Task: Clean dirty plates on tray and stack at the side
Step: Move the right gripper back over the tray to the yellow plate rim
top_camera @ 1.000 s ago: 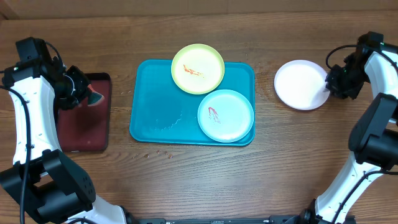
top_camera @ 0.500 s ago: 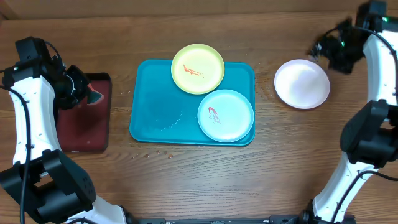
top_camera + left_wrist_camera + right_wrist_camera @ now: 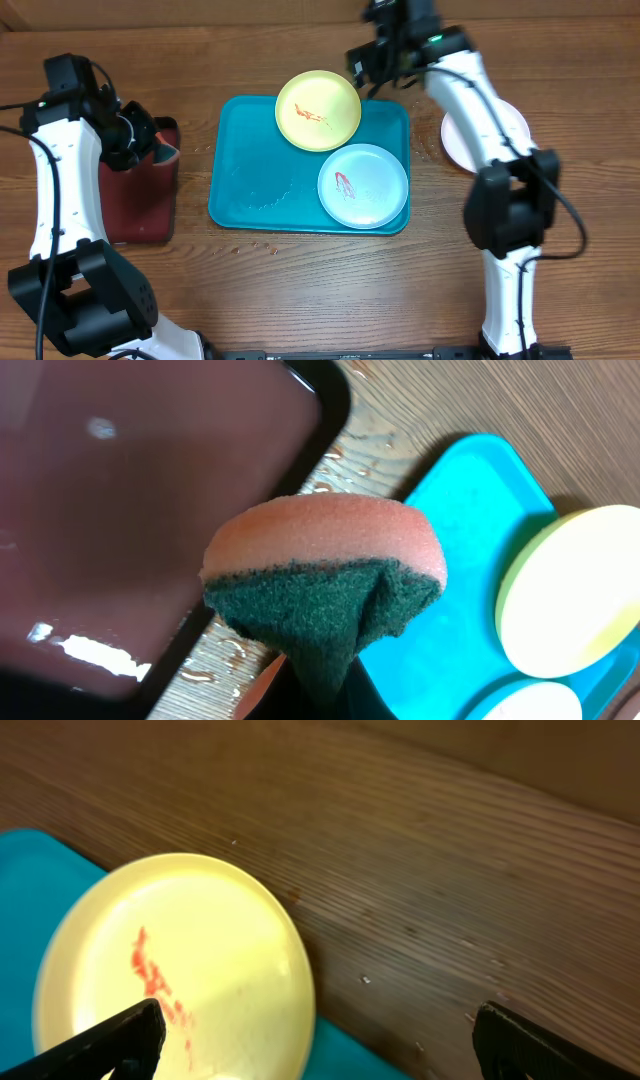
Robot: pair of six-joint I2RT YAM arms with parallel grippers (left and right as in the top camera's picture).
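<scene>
The biggest change is the right arm's: a second ago its right gripper [image 3: 372, 62] hung at the far right of the frame by the white plate [image 3: 517, 122], and now it has swung across to the upper middle, above the top right rim of the yellow-green plate [image 3: 318, 110]. Its wrist view shows the jaws spread wide with nothing between them. The white plate is left alone on the table [image 3: 300, 290] right of the tray [image 3: 250, 180], showing no smear, so it probably starts the stack and the yellow-green plate looks to be next. The left arm has shifted less, edging toward the tray; the left gripper [image 3: 138, 140] is clamped on a sponge [image 3: 325, 575], orange over green, above the right edge of the red tray [image 3: 135, 200]. The brown wood table fills the overhead view and nothing of the room shows. The tray lies at centre, wet specks on its bare lower left. The yellow-green plate overhangs its top edge and the blue plate [image 3: 363, 186] sits at its lower right, both smeared red. Droplets dot the wood beside the glossy red tray.
</scene>
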